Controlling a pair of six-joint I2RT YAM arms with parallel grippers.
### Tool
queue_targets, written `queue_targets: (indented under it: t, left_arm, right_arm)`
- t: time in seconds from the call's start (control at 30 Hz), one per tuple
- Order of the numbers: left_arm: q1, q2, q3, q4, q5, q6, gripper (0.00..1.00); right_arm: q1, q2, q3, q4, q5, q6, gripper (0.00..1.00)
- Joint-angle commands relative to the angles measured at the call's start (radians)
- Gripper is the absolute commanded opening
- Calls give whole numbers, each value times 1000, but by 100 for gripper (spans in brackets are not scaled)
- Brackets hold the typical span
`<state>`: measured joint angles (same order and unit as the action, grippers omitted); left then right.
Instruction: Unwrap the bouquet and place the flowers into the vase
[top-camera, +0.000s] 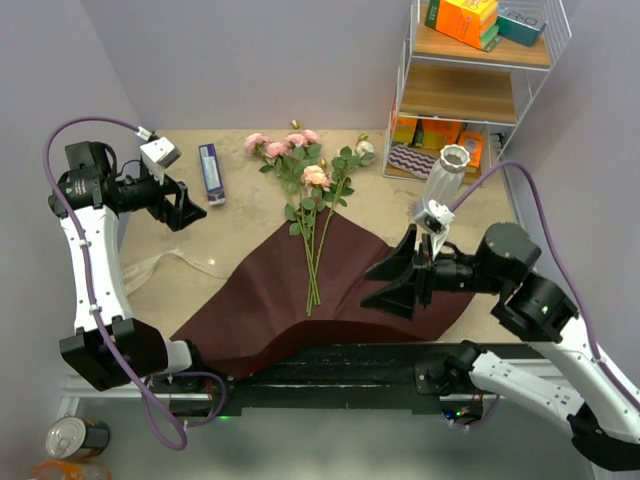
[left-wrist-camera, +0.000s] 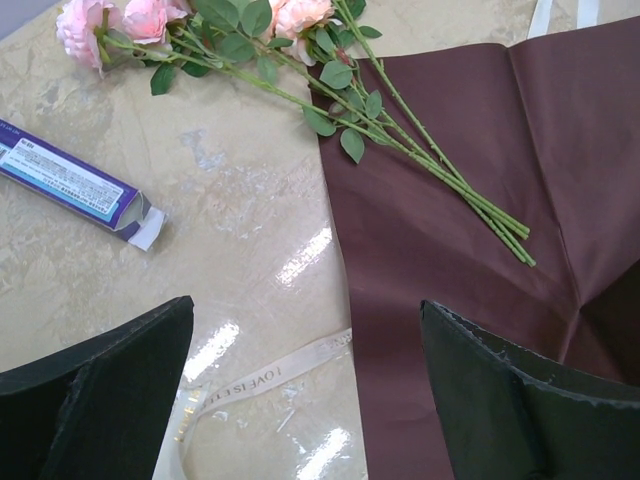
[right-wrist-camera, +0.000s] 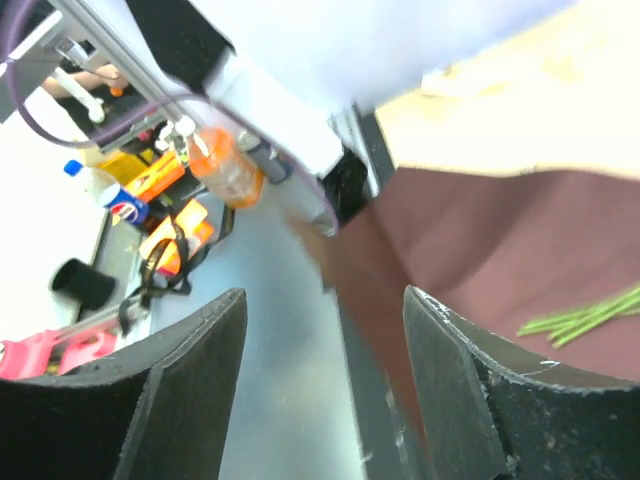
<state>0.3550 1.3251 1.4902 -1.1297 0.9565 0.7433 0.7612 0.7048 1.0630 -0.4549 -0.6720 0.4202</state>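
The bouquet lies unwrapped. The flowers (top-camera: 312, 178), pink roses on thin green stems, rest at mid-table with their stem ends on the spread maroon paper (top-camera: 270, 290). The white ribbed vase (top-camera: 452, 160) stands upright at the back right, in front of the wire rack. My left gripper (top-camera: 190, 208) hovers open at the left; its wrist view shows its open jaws (left-wrist-camera: 308, 305) over the table, the flowers (left-wrist-camera: 440, 165) and the paper (left-wrist-camera: 450, 260). My right gripper (top-camera: 385, 283) is open above the paper's right part. In its wrist view (right-wrist-camera: 324, 292) a blurred paper edge (right-wrist-camera: 400, 300) passes loose between the fingers.
A cream ribbon (top-camera: 175, 258) lies loose on the table left of the paper, also under the left jaws (left-wrist-camera: 260, 378). A purple box (top-camera: 211, 173) lies at the back left. The white wire rack (top-camera: 480, 90) with colourful boxes stands at the back right.
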Motion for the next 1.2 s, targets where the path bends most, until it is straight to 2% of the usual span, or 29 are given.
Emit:
queue_targets:
  t: [0.0, 0.07, 0.13, 0.17, 0.23, 0.27, 0.37, 0.5, 0.6, 0.7, 0.77, 0.87, 1.0, 1.1, 1.17]
  left_arm:
    - [-5, -23, 9, 28, 4, -12, 99]
    - [-7, -26, -8, 37, -4, -12, 99]
    - [-5, -27, -18, 45, -5, -10, 100]
    - [-5, -29, -28, 47, -5, -9, 99]
    - [-5, -32, -36, 53, -4, -5, 100]
    - [-5, -35, -44, 56, -4, -4, 99]
    - [-5, -43, -68, 71, -5, -8, 99]
    - [-5, -40, -116, 105, -25, -15, 100]
    - [-5, -43, -153, 120, -33, -16, 100]
    - [-4, -52, -173, 130, -36, -12, 100]
    - [-4, -63, -188, 146, -39, -21, 99]
    - [-4, -67, -196, 150, -41, -24, 99]
    - [-5, -70, -202, 150, -47, -24, 99]
    - [-4, -76, -206, 150, -55, -22, 99]
    - [-5, -82, -211, 146, -61, -18, 99]
  right_arm:
    - [4, 143, 198, -4, -27, -89, 69]
    - [3, 189, 309, 1, -19, -118, 70]
    - [1, 295, 400, -72, 47, -144, 71]
    - [1, 345, 495, -109, 165, -164, 71]
    - [-5, 494, 581, -221, 294, -178, 70]
    - [-22, 546, 642, -255, 425, -170, 70]
    - [-92, 700, 654, -291, 540, -123, 69]
    - [-122, 794, 542, -159, 722, -98, 73]
    - [-128, 907, 537, -120, 820, -87, 73]
    - [-128, 1002, 528, -49, 842, -116, 70]
    - [-128, 1065, 528, -25, 857, -135, 63]
    - [-138, 1154, 564, -27, 865, -112, 58]
    - [-155, 1251, 606, -15, 920, -45, 40]
    - [-157, 1326, 621, 10, 928, -23, 39]
    - [-157, 1361, 640, 18, 936, -14, 48]
